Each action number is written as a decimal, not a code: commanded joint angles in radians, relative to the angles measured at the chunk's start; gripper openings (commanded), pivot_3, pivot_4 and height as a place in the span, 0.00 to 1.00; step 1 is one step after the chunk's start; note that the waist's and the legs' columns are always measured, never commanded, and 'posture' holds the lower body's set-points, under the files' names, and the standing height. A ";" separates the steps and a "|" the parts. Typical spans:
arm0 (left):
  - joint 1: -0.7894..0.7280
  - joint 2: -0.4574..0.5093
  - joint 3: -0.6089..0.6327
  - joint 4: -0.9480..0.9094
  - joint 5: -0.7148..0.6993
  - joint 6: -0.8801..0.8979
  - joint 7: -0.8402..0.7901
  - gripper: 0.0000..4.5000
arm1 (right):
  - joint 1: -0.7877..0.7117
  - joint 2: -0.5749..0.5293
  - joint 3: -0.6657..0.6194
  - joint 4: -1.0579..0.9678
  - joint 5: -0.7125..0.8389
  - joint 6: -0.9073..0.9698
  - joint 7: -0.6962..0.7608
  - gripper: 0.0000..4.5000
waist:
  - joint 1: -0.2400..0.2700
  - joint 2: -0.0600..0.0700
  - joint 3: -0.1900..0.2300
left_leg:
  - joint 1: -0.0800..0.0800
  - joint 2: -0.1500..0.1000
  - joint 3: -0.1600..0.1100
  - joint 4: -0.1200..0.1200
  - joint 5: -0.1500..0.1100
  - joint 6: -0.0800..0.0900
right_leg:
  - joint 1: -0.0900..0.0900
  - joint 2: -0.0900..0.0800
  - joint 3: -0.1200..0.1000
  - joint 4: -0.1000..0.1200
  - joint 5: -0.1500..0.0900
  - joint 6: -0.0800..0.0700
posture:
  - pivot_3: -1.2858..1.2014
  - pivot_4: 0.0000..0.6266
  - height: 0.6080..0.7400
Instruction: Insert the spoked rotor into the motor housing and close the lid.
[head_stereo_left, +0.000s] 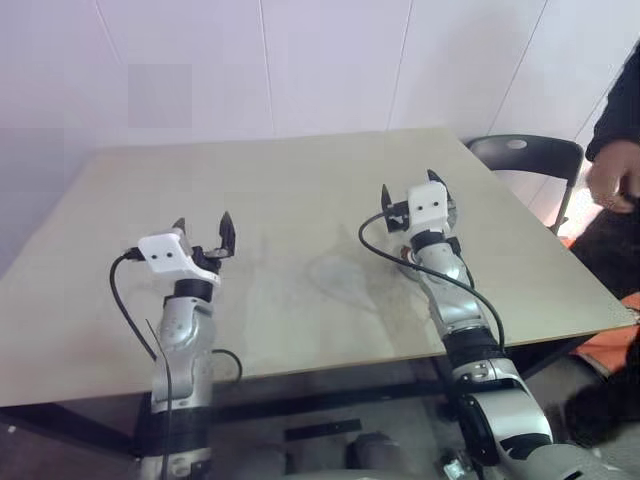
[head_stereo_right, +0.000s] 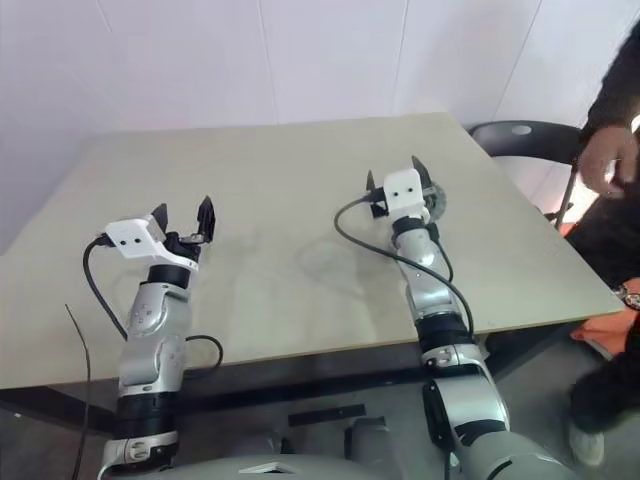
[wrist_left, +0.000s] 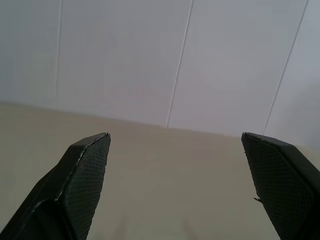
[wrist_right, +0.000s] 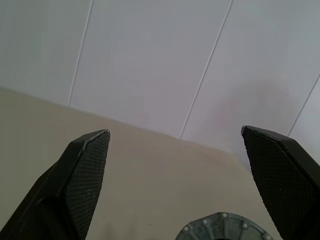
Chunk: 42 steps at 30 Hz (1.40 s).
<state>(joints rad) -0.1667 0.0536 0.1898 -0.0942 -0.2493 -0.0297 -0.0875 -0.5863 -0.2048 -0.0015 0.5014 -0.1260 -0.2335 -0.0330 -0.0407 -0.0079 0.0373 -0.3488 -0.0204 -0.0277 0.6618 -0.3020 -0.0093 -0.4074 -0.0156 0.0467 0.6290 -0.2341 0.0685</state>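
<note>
Looking through the left eye view, you see a pale beige rectangular bench (head_stereo_left: 300, 200) against a white panelled wall (head_stereo_left: 300, 60). The left gripper (head_stereo_left: 203, 235) hovers above the bench's near left part; its jaws stand wide apart and hold nothing. The right gripper (head_stereo_left: 408, 195) hovers over the right part of the bench, its jaws likewise spread wide and empty. Just beside and beneath the right gripper, a round grey metal part (head_stereo_left: 452, 212) shows partly, mostly hidden by the gripper's white body; you cannot tell from this view which of the task's discs it is. A black chair (head_stereo_left: 525, 155) stands beyond the bench's far right corner, and a person's hand (head_stereo_left: 612, 175) in a dark sleeve shows at the right edge.

In the right eye view, the same layout appears: the round grey part (head_stereo_right: 436, 203) protrudes at the right side of the right gripper (head_stereo_right: 392, 178), well apart from the left gripper (head_stereo_right: 182, 217).

In the left wrist view, two black textured fingers (wrist_left: 85, 175) stand far apart with bare bench between them.

In the right wrist view, the fingers (wrist_right: 82, 175) are equally far apart, and the grey disc rim (wrist_right: 222, 227), with small studs round its edge, lies on the bench between them, untouched. You see no copper on the visible portion.
</note>
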 joint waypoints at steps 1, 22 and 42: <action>-0.024 -0.002 -0.021 0.009 -0.002 -0.022 -0.024 0.99 | 0.027 -0.017 -0.026 -0.092 -0.004 -0.007 -0.017 0.99 | 0.001 0.000 0.000 | 0.000 0.000 0.000 0.000 0.000 0.000 | 0.000 0.000 0.000 0.000 0.000 0.000 | 0.52 0.00 1.00; -0.090 -0.051 -0.092 0.146 -0.007 -0.020 -0.117 0.99 | 0.268 -0.063 -0.102 -0.430 -0.027 0.168 -0.040 0.99 | 0.002 0.000 0.000 | -0.001 0.000 0.000 0.000 0.000 0.000 | 0.000 0.003 0.003 0.000 -0.001 0.000 | 0.52 0.00 1.00; 0.033 -0.058 -0.022 0.010 0.024 -0.073 0.005 0.99 | 0.098 -0.013 -0.002 -0.213 -0.023 0.088 0.043 0.99 | -0.001 0.000 0.000 | -0.001 0.000 0.000 0.000 0.000 0.001 | 0.000 0.003 0.004 0.000 0.000 0.000 | 0.52 0.00 1.00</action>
<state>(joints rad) -0.1342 -0.0122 0.1508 -0.0256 -0.2280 -0.0880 -0.0980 -0.4529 -0.2277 -0.0166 0.2855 -0.1515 -0.1128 0.0019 -0.0416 -0.0081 0.0375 -0.3493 -0.0200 -0.0280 0.6620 -0.3022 -0.0088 -0.4077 -0.0123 0.0504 0.6292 -0.2342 0.0690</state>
